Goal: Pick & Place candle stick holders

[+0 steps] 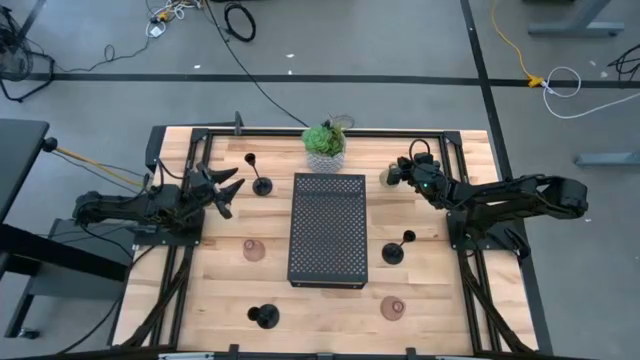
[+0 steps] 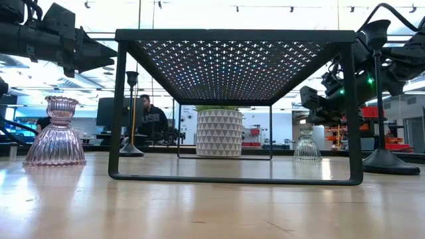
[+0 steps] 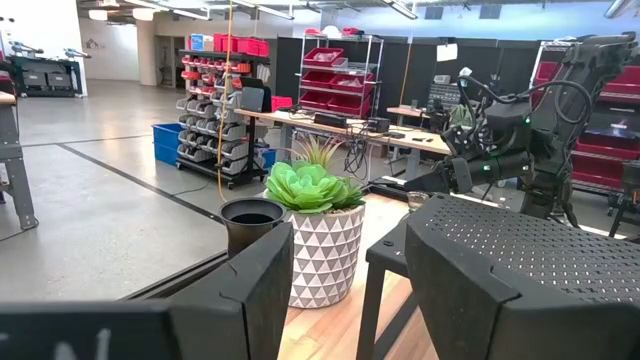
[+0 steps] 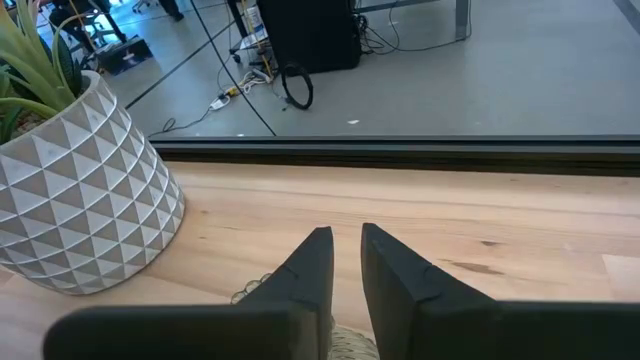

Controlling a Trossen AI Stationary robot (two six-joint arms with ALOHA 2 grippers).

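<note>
My left gripper is open, its fingers pointing at a black thin-stemmed holder that stands on its round base at the far left. The holder's top cup shows just beyond the fingers, untouched. My right gripper is nearly closed over the clear glass cup, which stands on the table at the far right, next to the potted plant. Two pinkish cups and two more black holders stand on the table around the black perforated tray. My right gripper comes at the clear cup slanting down from the right. A bit of the cup's ribbed glass top shows far back between the two fingers, which stand a narrow gap apart. The picture's edge cuts off the contact. The cup's foot is on the table.
The tray stands on legs in the table's middle, between the two arms. The plant in its white patterned pot is at the far edge, close to my right gripper. A black frame runs along the table's edges.
</note>
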